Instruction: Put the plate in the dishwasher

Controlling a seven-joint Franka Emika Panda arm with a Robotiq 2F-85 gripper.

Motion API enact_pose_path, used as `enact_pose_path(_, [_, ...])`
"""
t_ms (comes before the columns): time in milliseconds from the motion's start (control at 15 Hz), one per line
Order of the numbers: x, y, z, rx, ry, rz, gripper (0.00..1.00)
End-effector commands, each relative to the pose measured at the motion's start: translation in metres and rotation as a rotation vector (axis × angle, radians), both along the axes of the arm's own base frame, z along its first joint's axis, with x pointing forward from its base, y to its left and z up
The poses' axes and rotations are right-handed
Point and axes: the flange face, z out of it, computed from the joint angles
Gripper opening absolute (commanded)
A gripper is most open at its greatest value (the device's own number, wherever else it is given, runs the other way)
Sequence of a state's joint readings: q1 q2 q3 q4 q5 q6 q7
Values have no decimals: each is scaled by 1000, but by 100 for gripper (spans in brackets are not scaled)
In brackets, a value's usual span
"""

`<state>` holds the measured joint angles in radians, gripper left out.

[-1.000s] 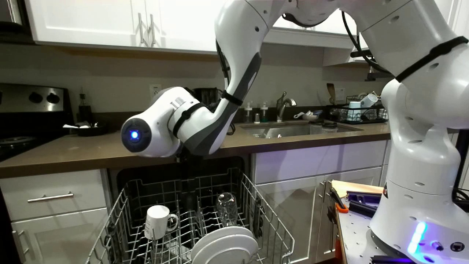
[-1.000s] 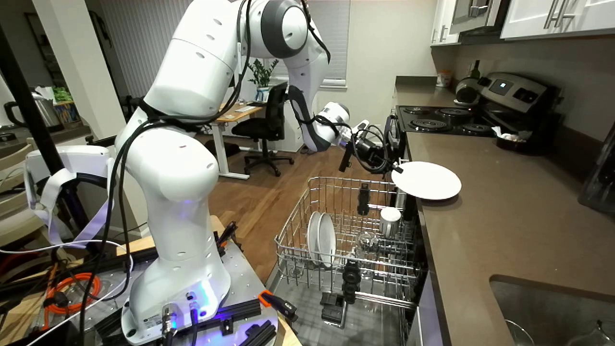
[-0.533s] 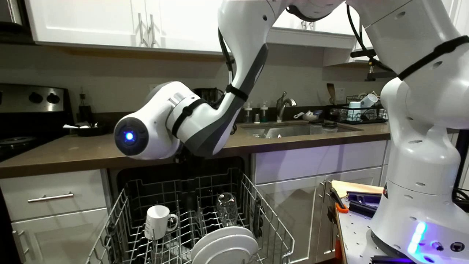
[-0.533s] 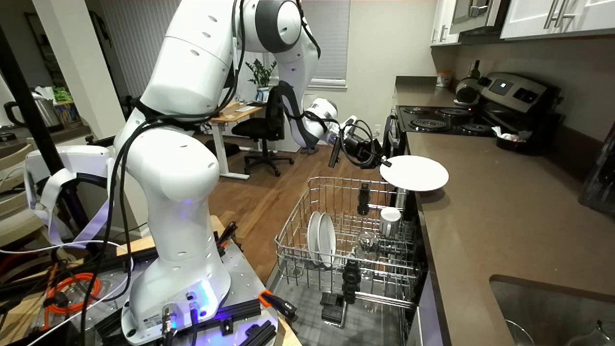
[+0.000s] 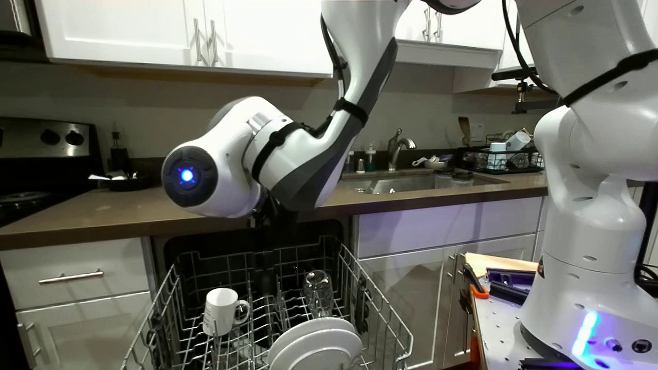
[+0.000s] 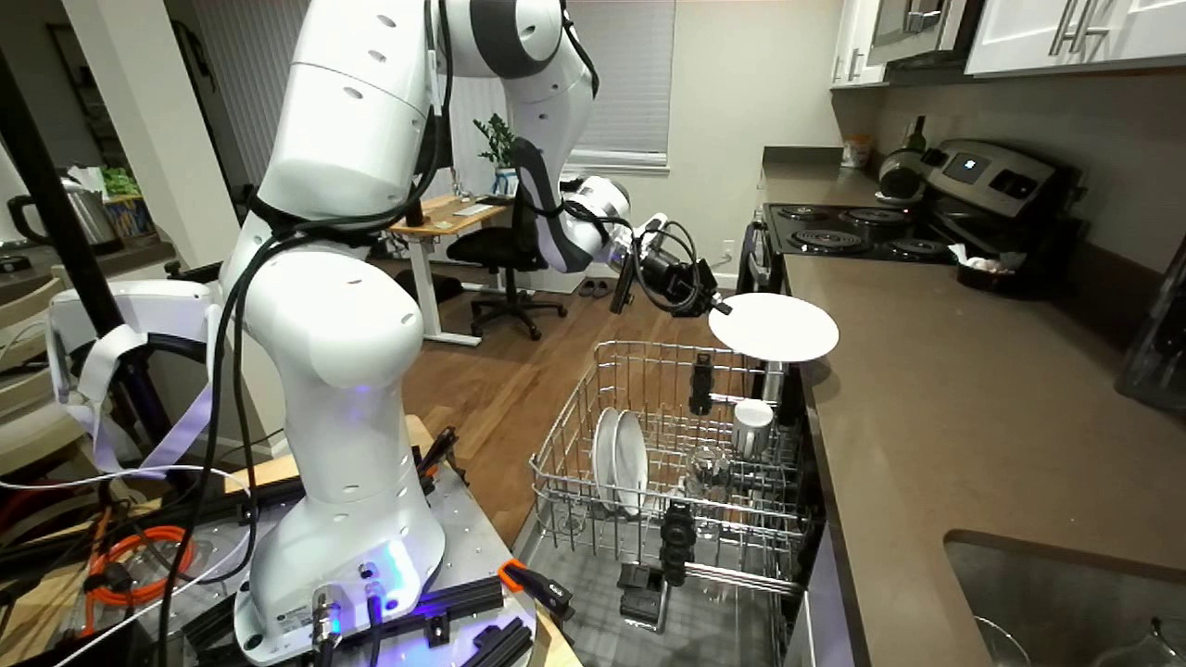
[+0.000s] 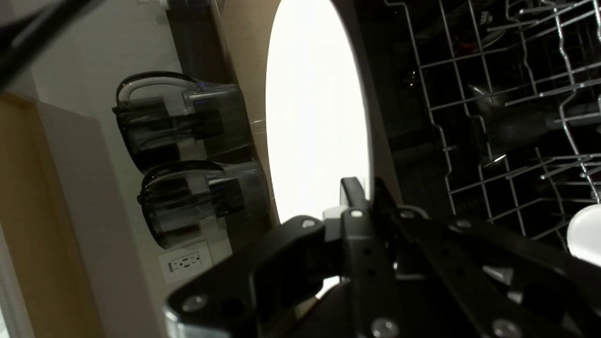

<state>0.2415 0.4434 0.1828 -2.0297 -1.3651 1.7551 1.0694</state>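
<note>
The gripper (image 7: 368, 190) is clamped on the rim of a white dinner plate (image 6: 778, 326), one jaw to each face. The plate is held aloft, near level; in an exterior view its outline crosses the front edge of the countertop (image 6: 973, 417). Height above that surface cannot be determined. In the wrist view, a strip of countertop and the dark cavity of the dishwasher (image 5: 205, 240) show between the plate rim and the wires of the drawn-out dish rack (image 6: 649, 344). Two white plates (image 5: 324, 349) stand on edge at the rack's outer part, well apart from the held plate. A white mug (image 5: 218, 311) and a clear glass (image 5: 318, 293) sit nearer the cavity, tines between them.
</note>
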Motion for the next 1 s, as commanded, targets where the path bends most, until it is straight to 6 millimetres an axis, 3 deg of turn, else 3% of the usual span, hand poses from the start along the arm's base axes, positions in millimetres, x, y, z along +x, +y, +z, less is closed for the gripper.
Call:
enact_pose_path(0, [-24,6,25,-12,5,20,6])
enact_pose_path(600, [-77,31,41,76,96,121,6])
enact_pose_path(933, [-96,36,54,183,183,189,6])
